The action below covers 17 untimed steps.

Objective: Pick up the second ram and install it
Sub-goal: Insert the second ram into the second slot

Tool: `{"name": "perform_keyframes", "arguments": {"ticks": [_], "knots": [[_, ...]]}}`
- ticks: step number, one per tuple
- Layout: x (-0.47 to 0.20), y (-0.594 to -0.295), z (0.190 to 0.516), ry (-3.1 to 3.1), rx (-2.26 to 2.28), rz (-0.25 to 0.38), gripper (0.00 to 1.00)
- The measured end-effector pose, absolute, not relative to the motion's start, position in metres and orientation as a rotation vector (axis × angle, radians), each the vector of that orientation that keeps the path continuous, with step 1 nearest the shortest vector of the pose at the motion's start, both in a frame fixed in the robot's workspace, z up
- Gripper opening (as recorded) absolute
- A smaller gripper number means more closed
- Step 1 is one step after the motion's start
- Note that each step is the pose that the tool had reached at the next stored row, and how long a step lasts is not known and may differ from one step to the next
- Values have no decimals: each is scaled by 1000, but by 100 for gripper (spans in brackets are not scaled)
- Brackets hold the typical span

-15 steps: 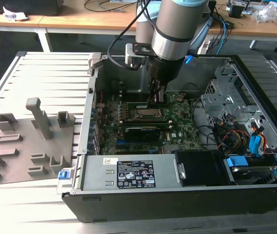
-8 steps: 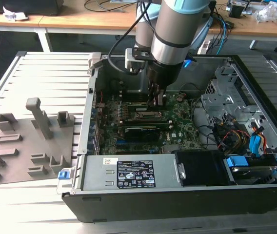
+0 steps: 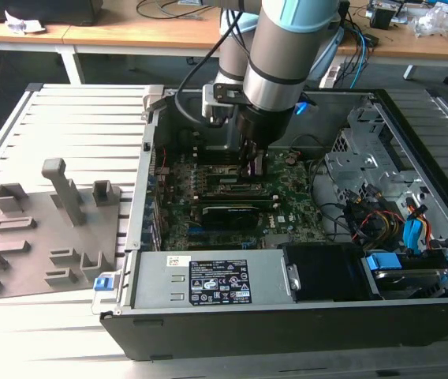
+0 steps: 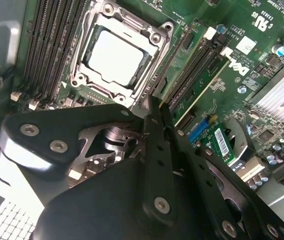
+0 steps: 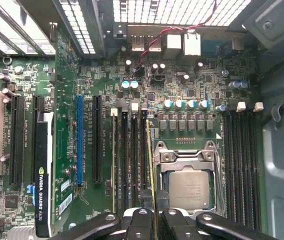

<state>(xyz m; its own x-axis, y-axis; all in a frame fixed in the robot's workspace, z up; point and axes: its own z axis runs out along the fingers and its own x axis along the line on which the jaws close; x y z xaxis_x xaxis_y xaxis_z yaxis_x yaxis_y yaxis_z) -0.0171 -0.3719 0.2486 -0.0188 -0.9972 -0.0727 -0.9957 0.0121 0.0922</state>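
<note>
While the arm reaches down into the open computer case (image 3: 413, 158) at the exterior view's centre, its gripper (image 5: 155, 212) is closed on the second ram (image 5: 150, 165), a thin stick held edge-on over the memory slots (image 5: 132, 160) just beside the processor socket (image 5: 191, 187). A black graphics card (image 3: 228, 215) lies below on the motherboard (image 3: 287, 209). At centre left, a grey fixture plate (image 3: 46, 237) rests on the slatted table (image 3: 90, 118); desks (image 3: 129, 31) line the top.

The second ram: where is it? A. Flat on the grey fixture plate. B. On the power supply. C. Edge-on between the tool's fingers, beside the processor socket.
C: in the first wrist view the second ram stands edge-on in the tool, beside the processor socket.
</note>
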Motion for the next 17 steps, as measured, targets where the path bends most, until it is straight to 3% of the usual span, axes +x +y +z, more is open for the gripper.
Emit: {"name": "perform_keyframes", "arguments": {"ticks": [17], "knots": [[-26,-389,231,-2263,2155,-183,14]]}}
